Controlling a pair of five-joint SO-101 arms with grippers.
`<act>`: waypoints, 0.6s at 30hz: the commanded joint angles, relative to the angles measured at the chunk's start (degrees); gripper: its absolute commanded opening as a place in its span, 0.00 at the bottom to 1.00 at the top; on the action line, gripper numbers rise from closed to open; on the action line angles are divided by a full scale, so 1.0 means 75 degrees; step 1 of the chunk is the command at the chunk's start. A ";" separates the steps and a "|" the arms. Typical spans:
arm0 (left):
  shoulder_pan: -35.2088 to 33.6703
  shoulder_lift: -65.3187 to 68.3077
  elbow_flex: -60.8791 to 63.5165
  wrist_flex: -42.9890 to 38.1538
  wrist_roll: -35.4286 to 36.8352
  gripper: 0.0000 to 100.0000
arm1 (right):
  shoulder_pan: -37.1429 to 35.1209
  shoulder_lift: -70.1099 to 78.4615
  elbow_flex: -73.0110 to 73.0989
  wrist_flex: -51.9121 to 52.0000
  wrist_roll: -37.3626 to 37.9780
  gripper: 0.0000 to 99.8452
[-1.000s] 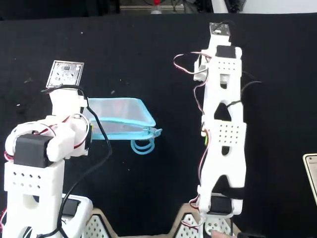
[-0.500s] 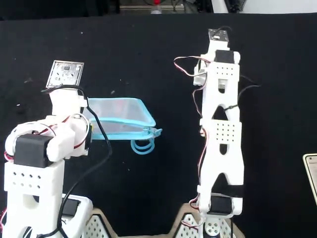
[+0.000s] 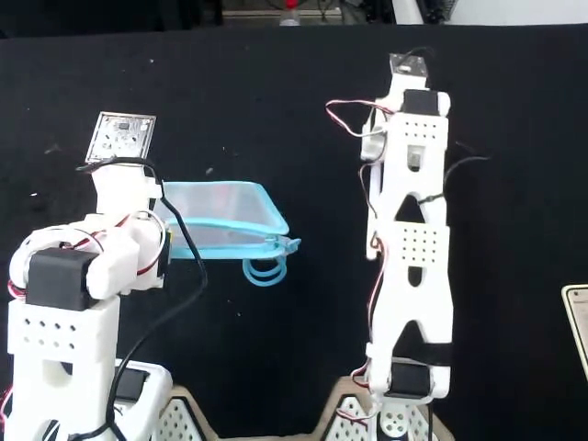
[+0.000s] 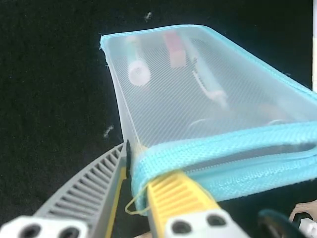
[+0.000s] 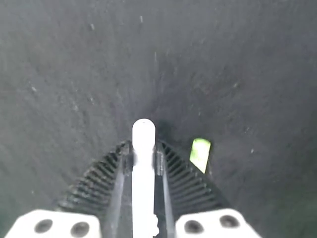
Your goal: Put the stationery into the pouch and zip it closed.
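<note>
Pinching the translucent blue-edged pouch [image 4: 198, 99], left gripper [image 4: 137, 166] anchors it; right gripper [image 5: 142, 147], well apart, clamps a white cylindrical pen [image 5: 143, 130] lengthwise.

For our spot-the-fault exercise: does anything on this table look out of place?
One white pen-like item sits clamped in the right end effector above bare table, well apart from the pouch, which holds other stationery. The left end effector pinches the pouch's corner.

Black cloth is covering the table [image 3: 276, 83], with pale lint specks showing on it. A bright white surface [image 3: 514, 11] is lying beyond the far edge. A tan-edged card [image 3: 577, 322] is resting at the high view's right edge.
</note>
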State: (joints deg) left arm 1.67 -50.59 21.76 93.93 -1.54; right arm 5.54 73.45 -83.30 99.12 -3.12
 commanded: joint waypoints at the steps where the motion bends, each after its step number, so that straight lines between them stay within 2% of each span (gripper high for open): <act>1: 0.0100 -0.0129 -0.0100 0.0035 -0.0070 0.03 | -0.0035 -0.1436 0.1530 0.0293 -0.0035 0.01; 8: 0.0088 -0.0129 -0.0100 0.0035 -0.0070 0.03 | -0.0586 -0.3604 0.5058 0.0035 0.1219 0.01; 18: 0.0088 -0.0129 -0.0100 0.0035 -0.0070 0.03 | -0.0598 -0.6031 0.9829 -0.2755 0.2028 0.02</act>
State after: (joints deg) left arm 1.67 -50.59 21.76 93.93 -1.54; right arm 1.85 37.85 -20.44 85.41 10.77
